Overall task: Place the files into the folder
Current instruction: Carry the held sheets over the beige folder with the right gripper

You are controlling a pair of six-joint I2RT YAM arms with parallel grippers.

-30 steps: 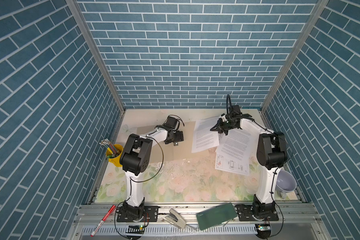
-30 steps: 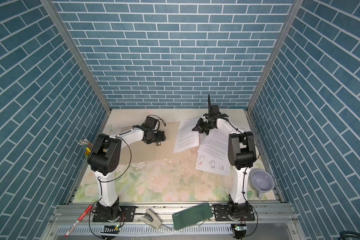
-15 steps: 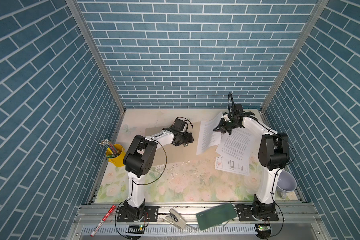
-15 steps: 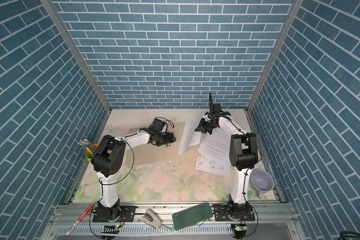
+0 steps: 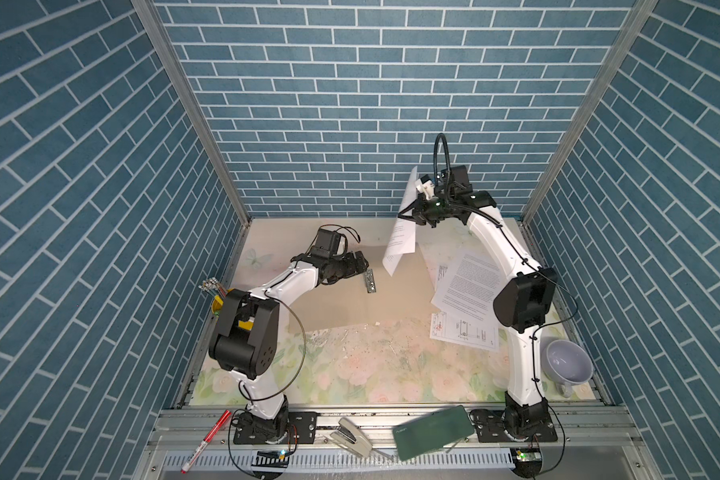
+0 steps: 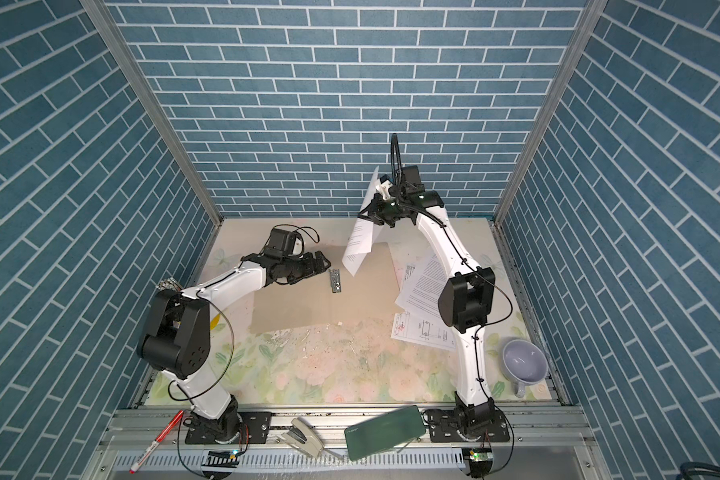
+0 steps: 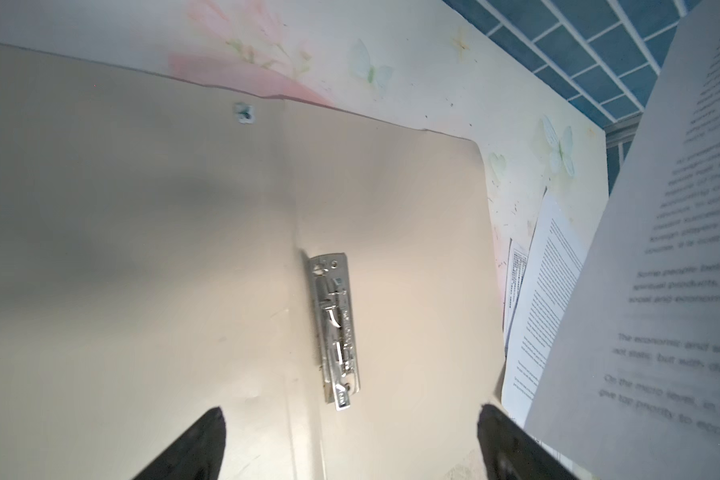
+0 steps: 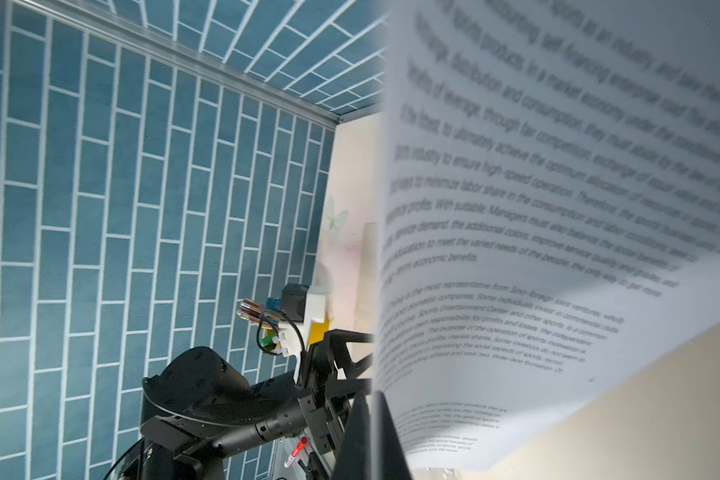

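Right wrist view, right tool point(image 8: 374, 411) pinching printed sheet point(image 8: 558, 249) reading "high-speed operation", left tool point(image 7: 350, 410) spread over folder point(image 7: 142, 249).

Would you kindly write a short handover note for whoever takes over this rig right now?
Left gripper: open, empty, hovering over the kraft folder beside its metal clip.
Right gripper: shut on one printed text sheet, held up on edge above the folder's far right part.
On the table: the second text sheet lies just right of the folder, overlapping the line-drawing sheet.
Done: folder lies open and flat; one sheet is lifted.
Left: no sheet is inside yet; all three need placing.
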